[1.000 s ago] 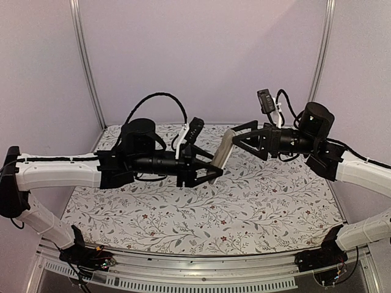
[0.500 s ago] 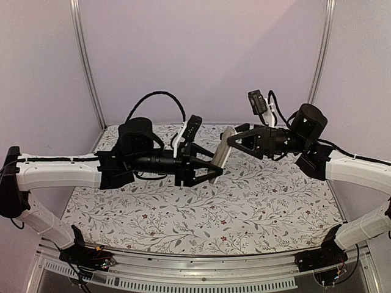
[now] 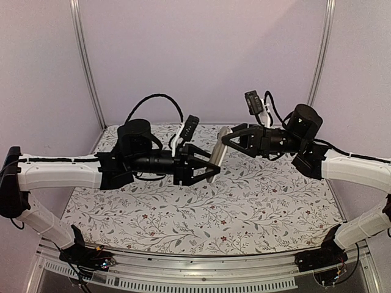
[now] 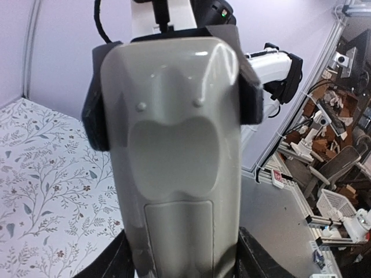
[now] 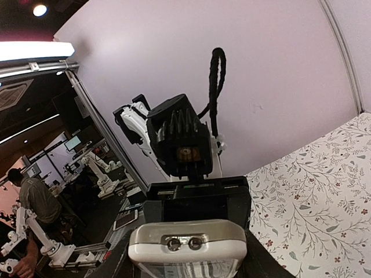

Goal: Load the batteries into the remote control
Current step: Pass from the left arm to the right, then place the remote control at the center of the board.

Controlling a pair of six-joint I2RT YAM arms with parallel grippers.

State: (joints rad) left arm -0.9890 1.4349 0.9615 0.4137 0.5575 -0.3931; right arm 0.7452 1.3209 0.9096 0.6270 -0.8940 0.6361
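Clearly the remote control (image 3: 217,152) hangs in mid-air at the centre of the overhead view, well above the floral desk (image 3: 275,207), slanting from upper right to lower left. The left tool (image 3: 211,171) is clenched on its lower end. The right tool (image 3: 227,139) clasps the upper end, and in the left wrist view its dark fingers (image 4: 95,116) sit against both long edges.

That same view is filled by the handset's grey-beige back, with a seamed panel, probably the battery cover (image 4: 178,243), still in place near the bottom of the frame. No batteries show in any view.

The shell looks like glossy moulded plastic with rounded corners, so it is likely light and stiff, but slick under the pads and prone to twisting if only one end is pinched. The flat long edges look like the best place to hold it, near the upper end. That keeps the cover panel free, since pads resting on it would probably stop it from sliding open.
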